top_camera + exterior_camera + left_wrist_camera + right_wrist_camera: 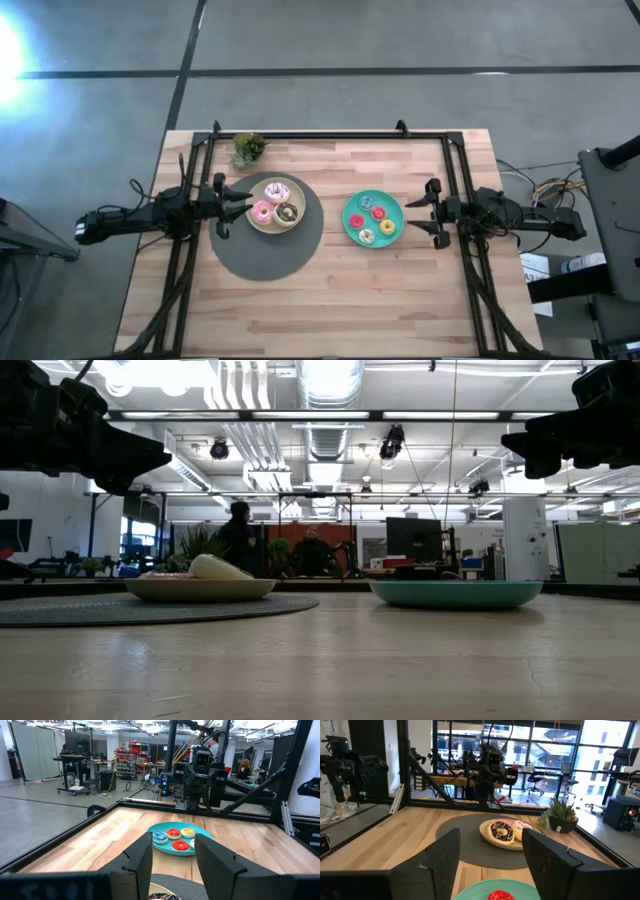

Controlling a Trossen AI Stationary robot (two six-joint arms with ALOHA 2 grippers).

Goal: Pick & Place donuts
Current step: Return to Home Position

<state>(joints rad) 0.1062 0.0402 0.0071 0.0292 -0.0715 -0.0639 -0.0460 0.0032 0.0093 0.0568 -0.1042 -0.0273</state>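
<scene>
Left end effector (243, 205), partly open and empty, faces the large donuts (264, 211) on the beige plate (273, 229) just ahead; right end effector (412, 215), also partly open, faces mini donuts (379, 212) on the teal plate (393, 207)

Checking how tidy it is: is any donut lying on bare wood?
No: three large donuts sit on the beige plate, five mini donuts on the teal plate.
</scene>
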